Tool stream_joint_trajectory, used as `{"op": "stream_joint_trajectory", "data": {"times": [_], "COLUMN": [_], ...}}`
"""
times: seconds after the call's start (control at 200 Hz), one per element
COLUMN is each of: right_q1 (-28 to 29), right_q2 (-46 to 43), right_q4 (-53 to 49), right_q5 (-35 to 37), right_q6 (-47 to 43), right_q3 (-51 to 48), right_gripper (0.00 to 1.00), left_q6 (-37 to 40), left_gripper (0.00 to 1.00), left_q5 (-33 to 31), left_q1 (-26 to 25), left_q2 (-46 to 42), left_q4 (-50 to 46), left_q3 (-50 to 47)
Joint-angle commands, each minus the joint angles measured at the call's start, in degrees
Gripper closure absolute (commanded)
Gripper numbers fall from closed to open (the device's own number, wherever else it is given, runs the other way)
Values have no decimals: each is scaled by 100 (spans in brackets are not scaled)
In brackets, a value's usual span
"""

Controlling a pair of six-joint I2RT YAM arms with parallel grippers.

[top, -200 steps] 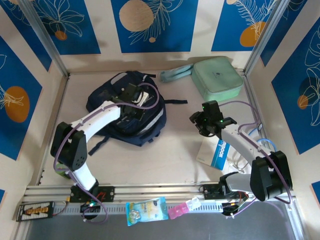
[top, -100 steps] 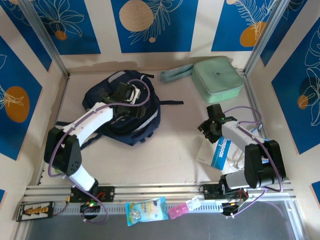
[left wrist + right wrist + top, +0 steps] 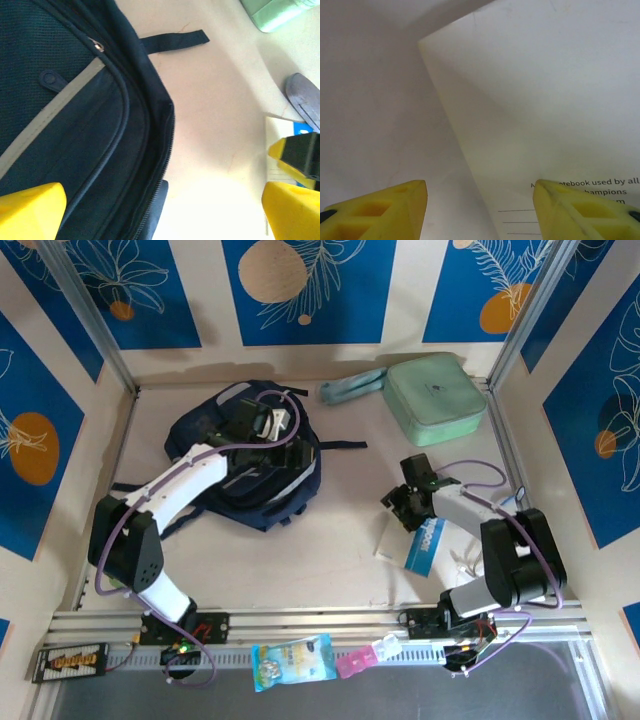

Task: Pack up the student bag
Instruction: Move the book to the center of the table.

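Backpack (image 3: 285,488) contents cannot be told; left end effector (image 3: 268,426) hangs released over it, right end effector (image 3: 401,505) released over notebook (image 3: 423,545).

Table (image 3: 340,540): pale beige top, walled on left, far and right sides. Bag (image 3: 200,435) lies flat at far left, with one dark strap (image 3: 345,444) trailing right across the surface. Mint case (image 3: 435,400) sits in the far right corner; a pale green fabric piece (image 3: 350,388) lies against its left side (strap or pouch, cannot tell). Notebook (image 3: 420,545) lies askew at near right, well apart from the bag.
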Motion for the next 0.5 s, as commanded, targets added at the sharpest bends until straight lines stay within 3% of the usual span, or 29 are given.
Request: {"op": "stream_joint_trajectory", "data": {"times": [0.0,0.25,0.495], "right_q1": [270,654,48], "right_q2": [515,1254,258], "right_q4": [472,1115,-20], "right_q5": [-550,-1056,-520], "right_q6": [396,521,-510], "right_q3": [200,1110,1073], "right_gripper": [40,42,43], "left_q6": [-234,-484,-890], "left_gripper": [0,0,2], "left_q5": [230,376,569], "left_q1": [-135,-427,-956], "left_q2": [97,435,970], "left_q4": [183,281,541], "left_q3": [178,397,616]}}
